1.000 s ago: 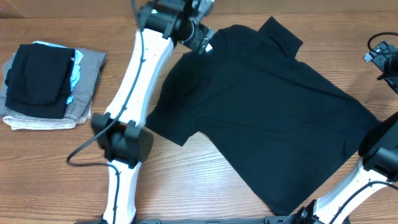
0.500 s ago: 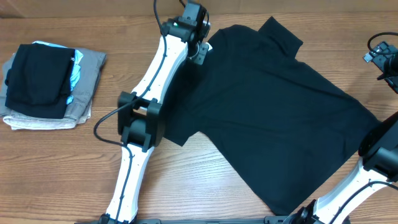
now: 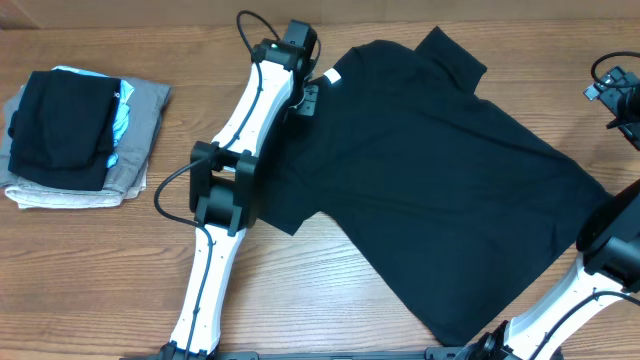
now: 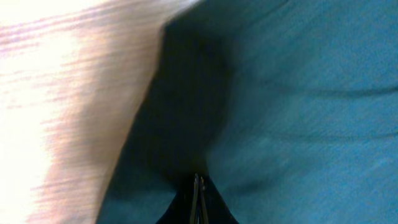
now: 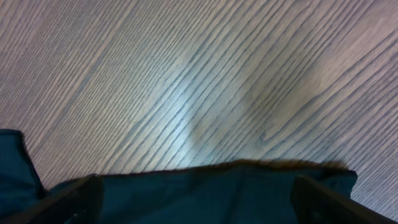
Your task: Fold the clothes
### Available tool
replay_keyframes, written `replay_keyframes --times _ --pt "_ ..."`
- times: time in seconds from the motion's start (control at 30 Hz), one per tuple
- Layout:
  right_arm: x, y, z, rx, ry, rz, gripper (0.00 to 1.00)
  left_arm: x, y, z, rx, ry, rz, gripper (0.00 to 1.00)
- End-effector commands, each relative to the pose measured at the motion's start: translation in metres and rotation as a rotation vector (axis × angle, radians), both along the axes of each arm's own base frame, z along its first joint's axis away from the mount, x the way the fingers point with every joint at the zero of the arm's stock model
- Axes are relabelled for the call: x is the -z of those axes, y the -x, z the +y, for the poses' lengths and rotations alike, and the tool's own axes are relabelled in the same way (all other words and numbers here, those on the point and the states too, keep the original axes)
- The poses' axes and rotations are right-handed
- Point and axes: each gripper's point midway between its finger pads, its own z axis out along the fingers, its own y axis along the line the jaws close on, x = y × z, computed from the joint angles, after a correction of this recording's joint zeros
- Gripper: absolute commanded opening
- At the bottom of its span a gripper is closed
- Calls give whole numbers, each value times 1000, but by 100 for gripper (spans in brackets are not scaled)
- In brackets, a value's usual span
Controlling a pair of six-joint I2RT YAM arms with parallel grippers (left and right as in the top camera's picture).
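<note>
The clothes, a black T-shirt, lie spread out across the table, with a small white neck label at the collar. My left gripper is down on the fabric just below that label. In the left wrist view its jaws are shut, and the dark cloth puckers toward the tips, pinched between them. My right gripper stands wide open above an edge of the shirt, with a dark finger at each lower corner and nothing gripped. Its arm is at the far right.
At the far left a pile of folded garments has a black piece on top of light blue and grey-beige ones. Bare wood table shows in front of the shirt. The left arm crosses the shirt's left side.
The left arm has swung in and come down on the shirt by the neck label. Its jaws have gone from open to shut on the fabric. The right arm has not moved.
</note>
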Motion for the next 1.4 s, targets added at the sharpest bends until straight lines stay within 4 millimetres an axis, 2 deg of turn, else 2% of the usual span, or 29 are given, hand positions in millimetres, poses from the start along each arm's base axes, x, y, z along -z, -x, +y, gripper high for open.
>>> replay_keyframes --times 0.0,0.2,0.33,0.47,0.6,0.7,0.87,1.0,1.1,1.23,1.37 --pt "-13 -2 -4 5 21 -27 100 14 20 23 -66 -44 111 4" --pt "-13 -2 -4 5 21 -27 100 14 57 35 -77 -96 258 4" --pt "-13 -2 -4 5 21 -27 100 10 72 51 -139 -183 310 4" --pt "-13 -2 -4 5 21 -27 100 7 83 58 -153 -216 350 4" --pt "-13 -2 -4 5 21 -27 100 0 81 56 -159 -200 337 4" --pt "-13 -2 -4 5 21 -27 100 -23 72 52 -161 -173 271 4" --pt "-13 -2 -4 5 21 -27 100 -86 66 41 -146 -124 138 4" --pt "-13 -2 -4 5 21 -27 100 -138 75 33 -128 -88 49 5" --pt "-13 -2 -4 5 21 -27 100 -167 92 29 -111 -78 33 5" --pt "-13 -2 -4 5 21 -27 100 -183 111 22 -83 -74 41 4" --pt "-13 -2 -4 5 21 -27 100 -182 135 16 -56 -48 99 4"
